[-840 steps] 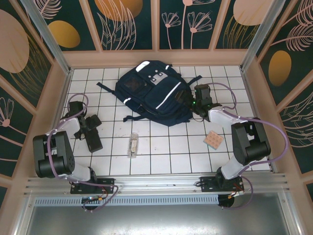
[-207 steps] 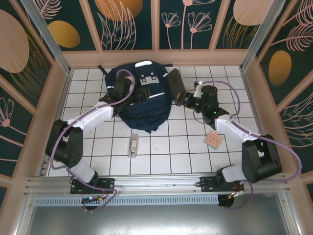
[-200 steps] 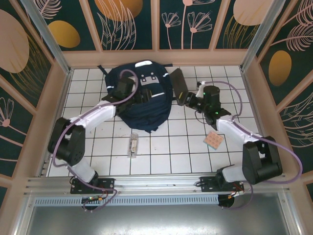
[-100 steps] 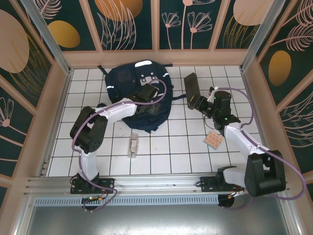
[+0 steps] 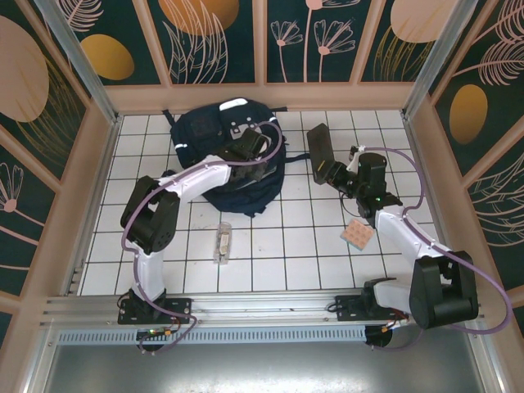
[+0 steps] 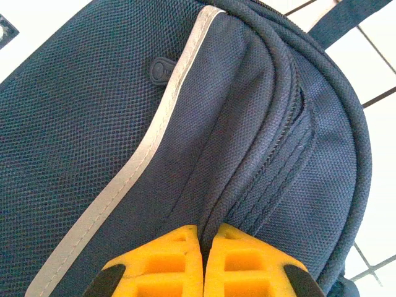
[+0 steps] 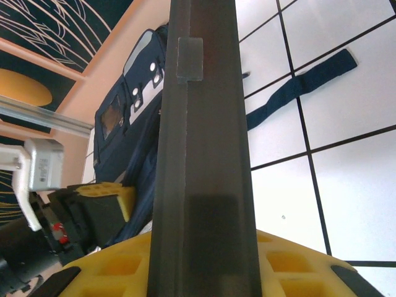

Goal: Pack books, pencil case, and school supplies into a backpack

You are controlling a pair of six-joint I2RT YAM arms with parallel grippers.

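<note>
Gripping a dark flat case (image 5: 318, 152) on edge, right gripper (image 5: 334, 173) has the backpack (image 5: 205, 139) at nine o'clock, apart; left gripper (image 6: 203, 232), pressed together, touches its zipper seam (image 6: 272, 167) at twelve.

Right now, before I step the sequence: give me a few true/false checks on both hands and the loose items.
1. The left hand is shut, pinching a fold of the backpack by its zip seam. True.
2. The right hand is empty. False: it grips a dark flat item, held up off the table.
3. The pink dotted pad is inside the backpack. False: it lies on the tiles beside the right arm.
4. The clear oblong box lies on the tiles on the near side of the backpack, not touching it. True.
</note>
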